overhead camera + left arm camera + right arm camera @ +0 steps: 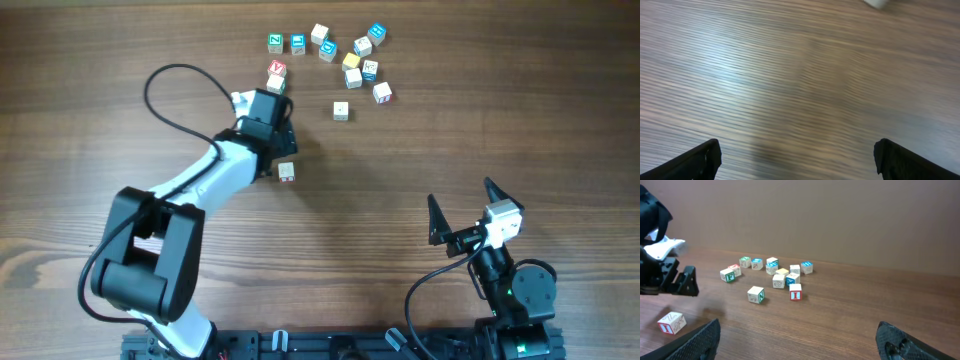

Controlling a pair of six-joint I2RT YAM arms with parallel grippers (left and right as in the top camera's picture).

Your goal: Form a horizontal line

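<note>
No horizontal line shows in any view; the letter cubes lie scattered. One whitish cube with red marks point(286, 172) point(671, 323) lies alone on the wood, just in front of my left gripper point(282, 142) point(796, 152). That gripper is open with only blurred table between its jaws. Another pale cube point(341, 110) point(756, 294) sits apart from the loose cluster point(340, 55) point(775, 270) at the far side. Near the front right, my right gripper point(463, 205) point(797, 332) is open and holds nothing.
One red-marked cube and one green-marked cube lie just beyond the left wrist. A red-faced cube point(795, 292) sits at the cluster's near edge. A whitish corner point(877, 3) shows at the top of the left wrist view. The left arm's cable point(165, 95) loops over the table.
</note>
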